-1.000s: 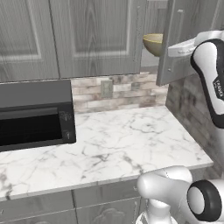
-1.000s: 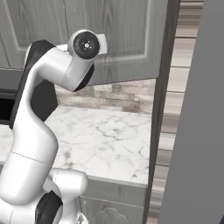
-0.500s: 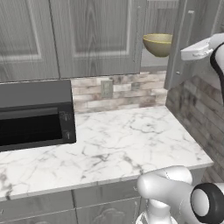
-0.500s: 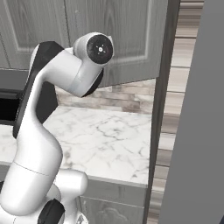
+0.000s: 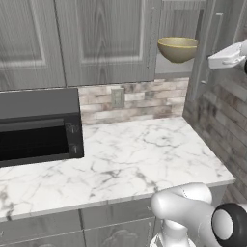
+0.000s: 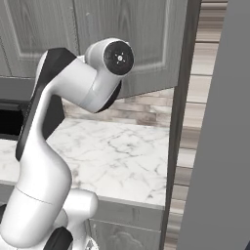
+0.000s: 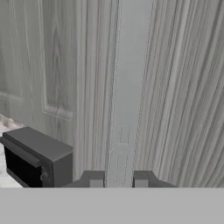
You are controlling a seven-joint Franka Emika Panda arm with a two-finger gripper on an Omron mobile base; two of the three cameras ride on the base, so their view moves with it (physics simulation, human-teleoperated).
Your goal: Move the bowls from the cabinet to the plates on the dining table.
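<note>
Closing on the slim bar handle (image 7: 124,109) of the cabinet door (image 5: 219,48), the fingers (image 7: 96,178) stand nearly together, one tip on each side of the pale grey bar, which runs up the middle of the hand view between them. The gap between the tips is narrow, about the width of the bar, so they appear to pinch it. Behind the handle lies grey wood-grain panelling. In the left base view the white hand (image 5: 226,55) reaches in from the right edge at the height of the door, which stands swung outward, with the pale grey bar on its front face.

Just left of that door the cabinet (image 5: 181,29) is open, and a single olive-tan bowl (image 5: 178,48) with a paler inside and a brownish rim sits upright on its plain grey shelf, near the front edge. The doors further left (image 5: 103,38) are shut. Below them runs a strip of stone-tile backsplash with a wall socket (image 5: 117,97). A white grey-veined marble worktop (image 5: 144,159) lies under that, and a black microwave (image 5: 38,125) stands at its left end against the back wall. In the right base view the arm (image 6: 63,127) bends up over the worktop's front edge, with the open door (image 6: 180,122) behind the hand.
</note>
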